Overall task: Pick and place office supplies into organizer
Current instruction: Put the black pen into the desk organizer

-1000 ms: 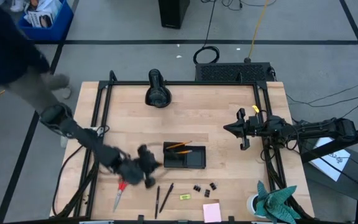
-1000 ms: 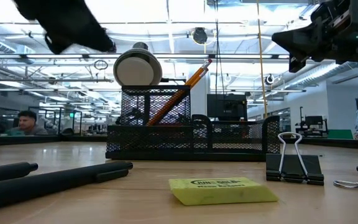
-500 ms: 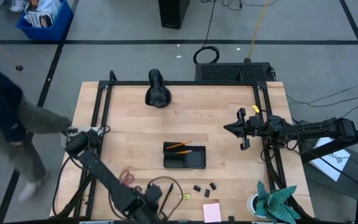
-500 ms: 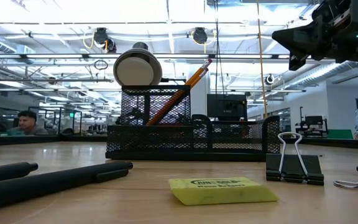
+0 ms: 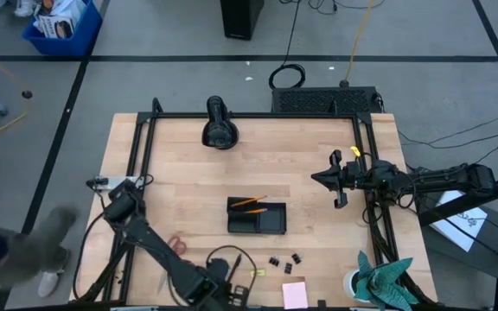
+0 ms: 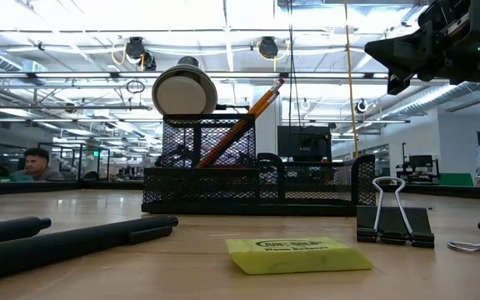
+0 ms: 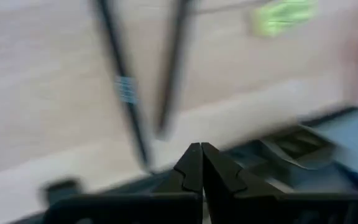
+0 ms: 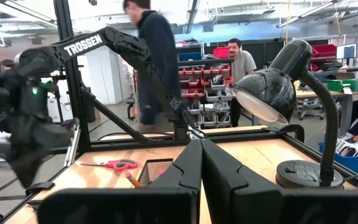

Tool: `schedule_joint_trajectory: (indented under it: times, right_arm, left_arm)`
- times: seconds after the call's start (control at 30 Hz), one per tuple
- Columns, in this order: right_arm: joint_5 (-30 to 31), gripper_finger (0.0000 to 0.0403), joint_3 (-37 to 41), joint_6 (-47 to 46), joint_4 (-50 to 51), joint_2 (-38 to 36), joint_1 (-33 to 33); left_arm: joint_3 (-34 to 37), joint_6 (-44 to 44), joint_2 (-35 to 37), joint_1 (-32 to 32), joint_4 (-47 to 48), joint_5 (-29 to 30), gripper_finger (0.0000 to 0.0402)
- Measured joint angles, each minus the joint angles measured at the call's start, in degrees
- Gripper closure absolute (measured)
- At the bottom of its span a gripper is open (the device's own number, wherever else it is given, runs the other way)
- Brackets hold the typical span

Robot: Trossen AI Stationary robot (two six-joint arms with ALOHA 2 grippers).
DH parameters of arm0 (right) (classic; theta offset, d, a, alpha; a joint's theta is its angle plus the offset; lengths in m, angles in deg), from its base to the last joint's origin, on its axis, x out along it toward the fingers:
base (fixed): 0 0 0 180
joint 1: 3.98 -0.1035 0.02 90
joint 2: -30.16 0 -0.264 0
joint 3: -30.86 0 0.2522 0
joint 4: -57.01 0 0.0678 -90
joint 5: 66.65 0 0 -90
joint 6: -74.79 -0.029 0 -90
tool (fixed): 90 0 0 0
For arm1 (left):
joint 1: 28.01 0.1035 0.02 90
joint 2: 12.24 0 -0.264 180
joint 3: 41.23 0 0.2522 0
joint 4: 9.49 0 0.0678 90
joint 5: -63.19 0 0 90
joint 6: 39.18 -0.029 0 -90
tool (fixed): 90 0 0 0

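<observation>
My left gripper [image 5: 225, 294] is shut and empty, pointing down over the table's near edge, just short of the near ends of two black pens [image 7: 124, 87], as its fingertips [image 7: 197, 167] show. Red-handled scissors [image 5: 176, 247] lie flat to its left. A yellow piece [image 5: 258, 273], binder clips [image 5: 284, 258] and a pink pad [image 5: 295, 295] lie to its right. The black organizer [image 5: 256, 217] stands mid-table with two orange pencils [image 5: 251, 206] leaning in it. My right gripper [image 5: 318, 179] waits shut at the right side, above the table.
A black lamp [image 5: 220, 128] lies at the far side, left of the middle. A teal plant in a white pot [image 5: 377, 281] sits at the near right corner. Black frame rails [image 5: 142, 155] run along the table's sides. People stand in the room beyond [image 8: 155, 68].
My left gripper has swung from beside the organizer's left end toward the table's near edge. It has rolled and tipped until it points down, and has stayed shut. A person at the table's left has moved off toward the near left.
</observation>
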Motion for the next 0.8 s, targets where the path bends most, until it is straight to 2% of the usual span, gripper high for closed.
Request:
schedule_joint_trajectory:
  times: [0.1, 0.3, 0.47, 0.53, 0.63, 0.8]
  right_arm:
    - [0.0, 0.0399, 0.0, 0.2, 0.2, 0.0, 0.0]
    - [0.0, 0.0399, 0.0, 1.1, 0.3, 0.0, 0.0]
    - [0.0, 0.0399, 0.0, 1.2, 0.1, 0.0, 0.0]
    - [0.0, 0.0399, 0.0, 1.1, 0.1, 0.0, 0.0]
    - [0.0, 0.0399, 0.0, 1.1, 0.5, 0.0, 0.0]
    - [0.0, 0.0399, 0.0, 1.1, 1.1, 0.0, 0.0]
  left_arm:
    - [0.1, -2.4, -0.9, 2.0, 3.0, -5.5, 0.0399]
    - [0.0, -13.7, -0.6, 5.7, 2.8, -7.0, 0.0389]
    - [0.0, -20.5, -0.6, 7.8, 2.8, -12.0, 0.0398]
    - [0.0, -21.2, -0.6, 8.5, 3.3, -12.7, 0.0392]
    - [0.0, -17.6, -0.6, 9.3, 5.9, -12.6, 0.0374]
    - [0.0, -15.7, -0.6, 9.2, 7.1, -12.5, 0.0318]
